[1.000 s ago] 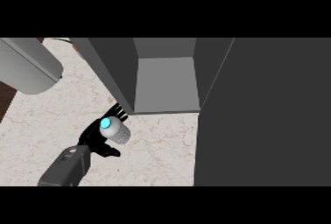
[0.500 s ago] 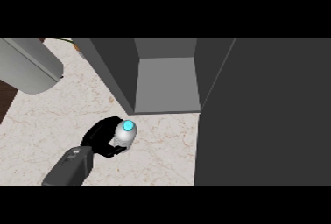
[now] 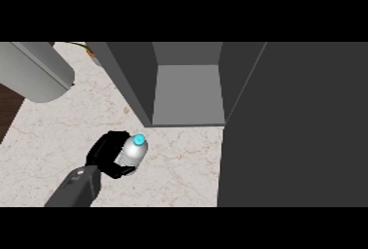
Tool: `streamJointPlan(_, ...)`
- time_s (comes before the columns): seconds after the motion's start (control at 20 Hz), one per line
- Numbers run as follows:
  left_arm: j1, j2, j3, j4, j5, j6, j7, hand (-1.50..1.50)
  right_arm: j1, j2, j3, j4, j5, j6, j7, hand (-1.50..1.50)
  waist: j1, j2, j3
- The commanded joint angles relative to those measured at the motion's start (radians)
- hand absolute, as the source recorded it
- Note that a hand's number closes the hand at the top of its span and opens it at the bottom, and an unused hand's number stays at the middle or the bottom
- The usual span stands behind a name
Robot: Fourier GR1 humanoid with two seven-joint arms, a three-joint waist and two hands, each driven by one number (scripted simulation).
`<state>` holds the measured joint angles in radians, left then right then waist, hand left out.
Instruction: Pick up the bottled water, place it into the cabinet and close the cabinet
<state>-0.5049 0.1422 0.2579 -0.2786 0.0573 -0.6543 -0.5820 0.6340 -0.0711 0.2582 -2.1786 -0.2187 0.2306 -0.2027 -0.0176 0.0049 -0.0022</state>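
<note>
Left hand [image 3: 106, 154], at 7 o'clock in the head view, has its fingers curled round the bottled water [image 3: 133, 150]; cyan cap points toward 12 o'clock. No label text legible on the bottle. Bottle sits over the marble bench [image 3: 179, 160], just short of the open cabinet [image 3: 188, 92] at 12 o'clock. Cabinet door [image 3: 295, 126] stands at 3 o'clock. Grey cylinder [image 3: 32, 73] at 10 o'clock.

Left hand [image 3: 108, 154] fingers curled, seemingly gripping, grey forearm from lower edge
</note>
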Motion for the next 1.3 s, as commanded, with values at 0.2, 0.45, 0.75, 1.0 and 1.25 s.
streamJointPlan(0.2,0.117,0.004,0.136,-0.068,0.142,0.055,-0.172,1.50,-0.015,0.014,-0.018,0.009,-0.014,-0.028,0.017,-1.50,0.020,-0.005,0.002)
streamJointPlan(0.45,0.118,0.015,0.142,-0.147,0.213,0.013,-0.041,1.50,-0.082,0.037,0.023,0.025,0.035,-0.059,0.036,-1.50,0.021,-0.006,0.002)
streamJointPlan(0.75,0.220,-0.060,0.088,-0.369,0.262,0.058,0.077,1.50,-0.023,0.006,0.017,0.040,0.025,-0.033,0.007,-1.50,0.024,-0.010,0.004)
streamJointPlan(1.0,0.283,-0.069,0.056,-0.605,0.332,0.112,0.270,1.50,0.017,-0.007,0.028,0.040,0.015,-0.018,-0.037,-1.50,0.022,-0.010,0.004)
streamJointPlan(1.25,0.266,-0.140,-0.068,-0.760,0.365,0.268,0.320,1.50,-0.063,0.020,0.047,0.044,0.021,-0.063,0.028,-1.50,0.017,-0.008,0.003)
